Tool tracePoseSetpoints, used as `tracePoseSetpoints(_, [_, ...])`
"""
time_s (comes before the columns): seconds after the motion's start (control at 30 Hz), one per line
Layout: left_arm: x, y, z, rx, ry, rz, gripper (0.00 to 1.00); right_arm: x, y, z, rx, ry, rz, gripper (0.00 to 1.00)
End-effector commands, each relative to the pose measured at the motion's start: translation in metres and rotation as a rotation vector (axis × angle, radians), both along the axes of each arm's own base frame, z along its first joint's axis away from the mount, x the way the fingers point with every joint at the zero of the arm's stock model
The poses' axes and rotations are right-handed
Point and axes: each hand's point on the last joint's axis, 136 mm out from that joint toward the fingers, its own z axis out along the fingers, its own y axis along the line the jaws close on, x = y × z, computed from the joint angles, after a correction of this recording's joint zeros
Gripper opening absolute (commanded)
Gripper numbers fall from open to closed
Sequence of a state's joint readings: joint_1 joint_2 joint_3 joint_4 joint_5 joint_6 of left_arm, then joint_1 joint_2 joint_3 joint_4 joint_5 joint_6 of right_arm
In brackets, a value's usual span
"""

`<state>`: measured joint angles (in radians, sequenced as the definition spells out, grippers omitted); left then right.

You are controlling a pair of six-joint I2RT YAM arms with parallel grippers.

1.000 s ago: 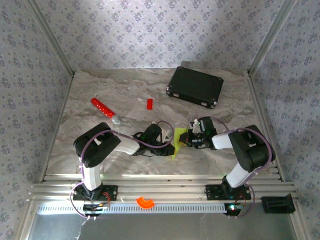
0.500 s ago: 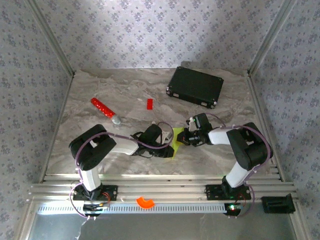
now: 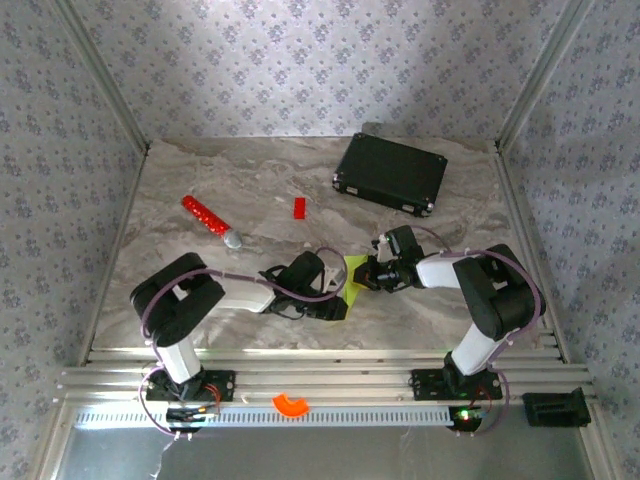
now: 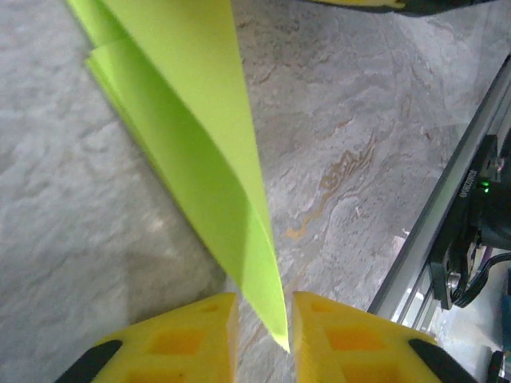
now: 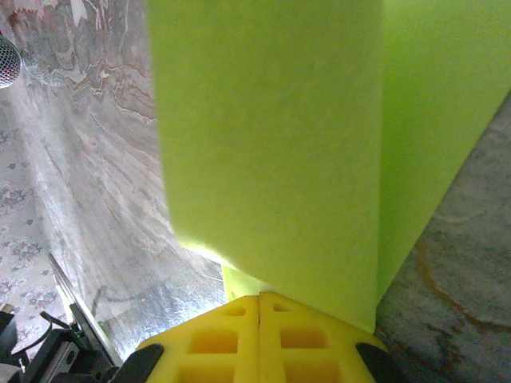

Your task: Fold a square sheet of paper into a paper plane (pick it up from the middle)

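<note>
Your left gripper [image 4: 264,339] has its two yellow fingers [image 4: 172,343] a little way apart. The pointed tip of the lime green paper [image 4: 200,159] hangs down into the gap between them. It looks loose there, not squeezed. From this wrist camera you can see that the paper is folded, with one layer lying over another. You can also see a metal rail [image 4: 447,223] with a tiny green light off to the side.

Your right gripper [image 3: 371,272] is different. Its wrist camera shows its yellow fingers [image 5: 207,339] pressed tight together with just a thin line between them. The paper comes right down to that line, so this gripper is pinching the paper. The paper stands up big and flat in front of that camera.

From above, the paper is a small lime patch between the two grippers. It sits low over the marble table [image 3: 250,180], in the middle and near the front edge. From up there you cannot tell how the jaws stand.

The view from above gives you the other things too. A black case [image 3: 390,173] lies at the back on the right, well apart from the paper. A red stick [image 3: 203,213] lies on the left, with a small red block [image 3: 298,207] nearer the middle. An orange ring piece [image 3: 291,404] rests on the front rail between the two arm bases.
</note>
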<state>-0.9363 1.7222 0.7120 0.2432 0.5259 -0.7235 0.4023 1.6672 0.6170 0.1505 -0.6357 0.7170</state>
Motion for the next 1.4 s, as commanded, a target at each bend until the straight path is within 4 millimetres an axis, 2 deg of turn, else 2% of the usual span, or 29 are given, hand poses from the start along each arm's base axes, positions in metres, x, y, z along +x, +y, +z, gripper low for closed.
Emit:
tracePoseSetpoints(0.0, [0.004, 0.014, 0.012, 0.023, -0.049, 0.046, 0.30, -0.026, -0.027, -0.044, -0.178, 0.129, -0.025, 0.02])
tracePoseSetpoints(0.07, [0.014, 0.019, 0.025, 0.024, -0.091, 0.102, 0.31, -0.026, -0.027, -0.043, -0.179, 0.128, -0.027, 0.02])
tracePoseSetpoints(0.17, [0.030, 0.019, 0.043, -0.009, -0.122, 0.169, 0.22, -0.026, -0.027, -0.042, -0.177, 0.129, -0.028, 0.02])
tracePoseSetpoints(0.27, [0.038, 0.004, 0.059, -0.067, -0.101, 0.167, 0.10, -0.026, -0.028, -0.042, -0.177, 0.131, -0.031, 0.02])
tracePoseSetpoints(0.37, [0.039, -0.018, 0.065, -0.121, -0.050, 0.117, 0.03, -0.026, -0.027, -0.041, -0.177, 0.131, -0.031, 0.02])
tracePoseSetpoints(0.57, [0.045, -0.041, 0.053, -0.146, 0.023, 0.098, 0.02, -0.028, -0.027, -0.042, -0.176, 0.138, -0.033, 0.02])
tracePoseSetpoints(0.83, [0.053, -0.049, 0.029, -0.098, 0.067, 0.116, 0.01, -0.029, -0.027, -0.042, -0.174, 0.139, -0.030, 0.02])
tracePoseSetpoints(1.1, [0.044, -0.037, -0.003, -0.014, 0.127, 0.118, 0.01, -0.029, -0.027, -0.043, -0.174, 0.143, -0.030, 0.02])
tracePoseSetpoints(1.37, [0.023, -0.023, -0.020, 0.045, 0.162, 0.088, 0.01, -0.031, -0.028, -0.046, -0.180, 0.148, -0.031, 0.01])
